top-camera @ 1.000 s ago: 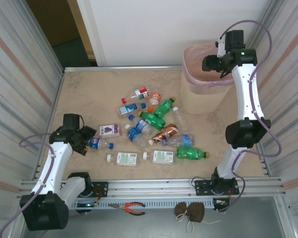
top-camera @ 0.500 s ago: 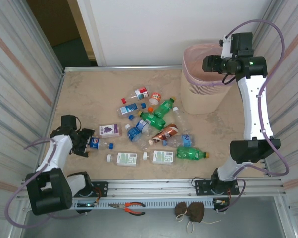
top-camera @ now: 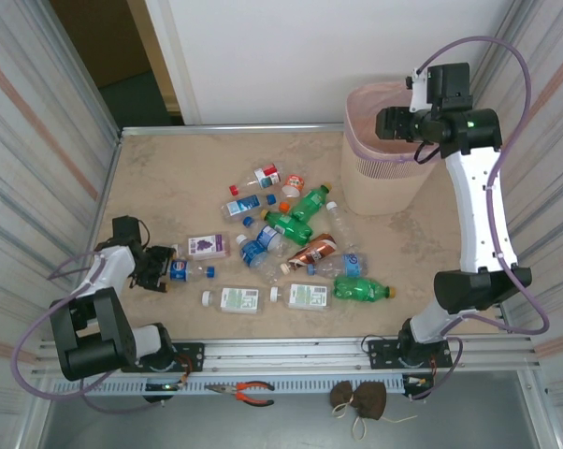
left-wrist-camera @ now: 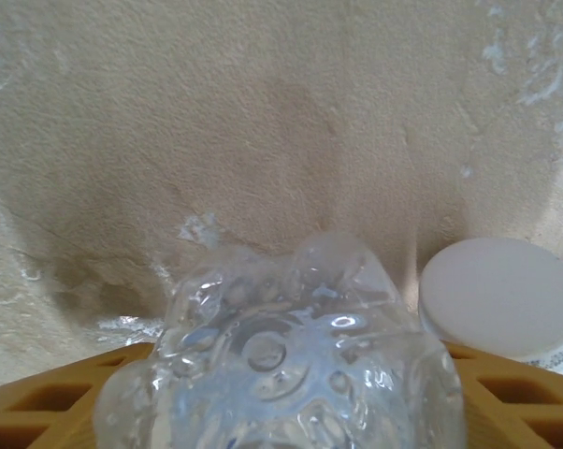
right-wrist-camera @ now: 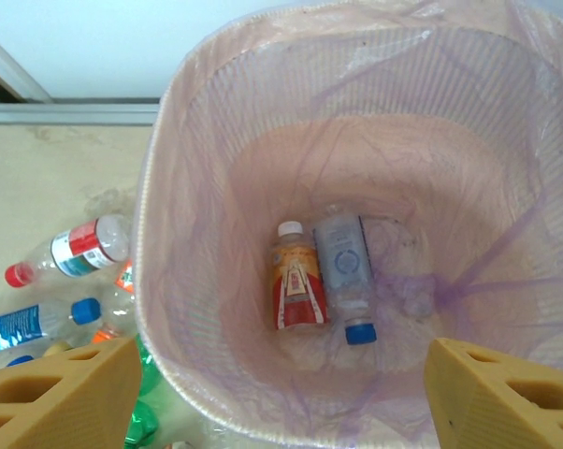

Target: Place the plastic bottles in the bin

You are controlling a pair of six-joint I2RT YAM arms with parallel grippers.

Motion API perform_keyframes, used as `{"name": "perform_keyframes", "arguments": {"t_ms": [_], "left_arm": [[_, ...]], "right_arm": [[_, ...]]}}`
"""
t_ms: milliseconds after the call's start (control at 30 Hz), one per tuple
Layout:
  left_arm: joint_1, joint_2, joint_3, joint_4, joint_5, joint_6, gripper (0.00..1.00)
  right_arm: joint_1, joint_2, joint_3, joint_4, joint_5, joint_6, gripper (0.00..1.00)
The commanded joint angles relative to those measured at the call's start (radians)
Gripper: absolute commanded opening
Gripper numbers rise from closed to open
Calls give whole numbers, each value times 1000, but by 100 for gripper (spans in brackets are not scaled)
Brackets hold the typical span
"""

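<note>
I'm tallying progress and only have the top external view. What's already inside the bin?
Observer: On the right wrist view, two lie on the bottom of the bin: a red-labelled bottle with a white cap and a blue-capped bottle.
Operator: And what is the left arm on?
Observer: The base of a clear bottle sits between the left fingers; whether they grip it is unclear.

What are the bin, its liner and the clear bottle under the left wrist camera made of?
Bin: probably rigid plastic, matte beige, with moulded slots near the top.
Liner: thin translucent pink film, wrinkled, the bin's ribs showing through.
Clear bottle: thin glossy transparent plastic, judging by its dimpled base and bright glints.
</note>
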Motion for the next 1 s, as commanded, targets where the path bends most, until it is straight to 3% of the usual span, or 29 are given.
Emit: {"name": "perform_keyframes", "arguments": {"t_ms": [0,233,400,533,833,967], "left_arm": [[16,-24,9,-10,12,34,64],[16,-130,22,-53,31,94,58],[17,-243,54,-95,57,160,56],[1,-360,69,-28,133,254,55],[-152,-495,149,133,259,389,51],[-215,-484,164,276,402,393,52]], "right_arm": [[23,-53,-8,-24,35,29,78],[73,-111,-62,0,15,59,78],[118,-169,-133,41,-54,79,78],[162,-226,-242,123,-146,117,78],[306,-312,-441,283,-281,185,78],[390,-320,-481,323,-261,200,78]]}}
